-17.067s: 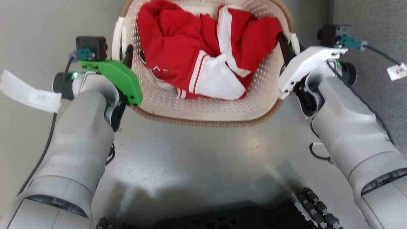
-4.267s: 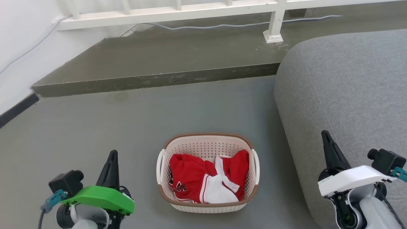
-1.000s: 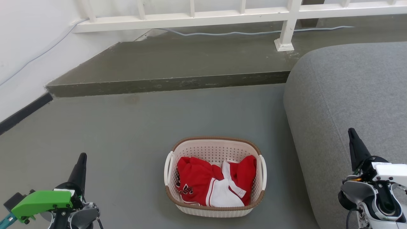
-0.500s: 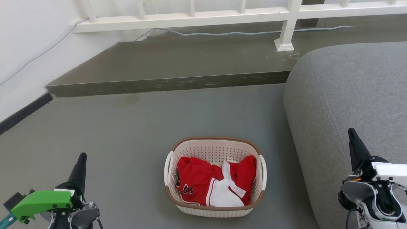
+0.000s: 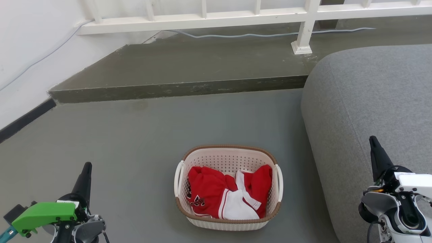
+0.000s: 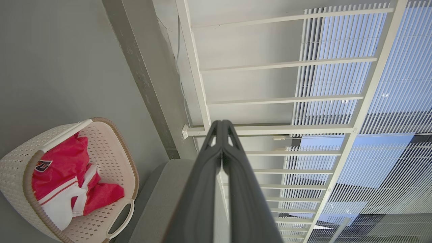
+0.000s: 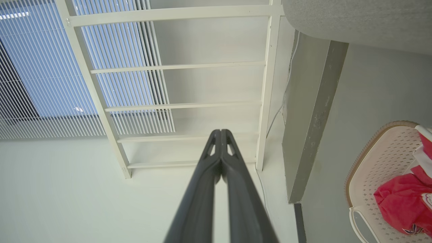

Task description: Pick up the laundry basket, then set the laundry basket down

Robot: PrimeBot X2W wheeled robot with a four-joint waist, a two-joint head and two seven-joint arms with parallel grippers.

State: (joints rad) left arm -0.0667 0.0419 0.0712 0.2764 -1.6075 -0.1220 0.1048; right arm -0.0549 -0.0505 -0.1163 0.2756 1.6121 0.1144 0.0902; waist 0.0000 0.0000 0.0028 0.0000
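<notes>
Nearest you, the left gripper (image 5: 86, 167) sits low at the left edge of the head view and the right gripper (image 5: 372, 141) low at the right. Each points up and away from you. In the left wrist view the left gripper's (image 6: 221, 123) two dark fingers are pressed together with nothing between them. The right wrist view shows the same for the right gripper (image 7: 221, 131).

Just beyond and between them, the laundry basket (image 5: 228, 147) stands upright on the grey floor (image 5: 135, 152), well apart from both grippers. It holds a heap of red and white clothes (image 5: 224, 195).

The relation that matters is this: the basket lies forward and inward of each gripper, about midway, so neither arm is clearly nearer. Its two white handles, one on your left (image 5: 176, 178) and one on your right (image 5: 279, 179), face outward toward the matching gripper. The line through the handles runs across you, side to side, and the long axis seems to run the same way. The slant of the view makes that hard to confirm. The left wrist view has the basket (image 6: 125, 152) at its lower left, and the right wrist view has it (image 7: 381, 162) at its lower right.

A two-arm lift would mean bringing both grippers in and down, one to each handle. On the right, the grey sofa (image 5: 364, 94) stands close to the basket, so that arm has less room.

Farther off there is a raised step (image 5: 175, 67), then a thin cable (image 5: 243, 34) and a white railing (image 5: 202, 20).
</notes>
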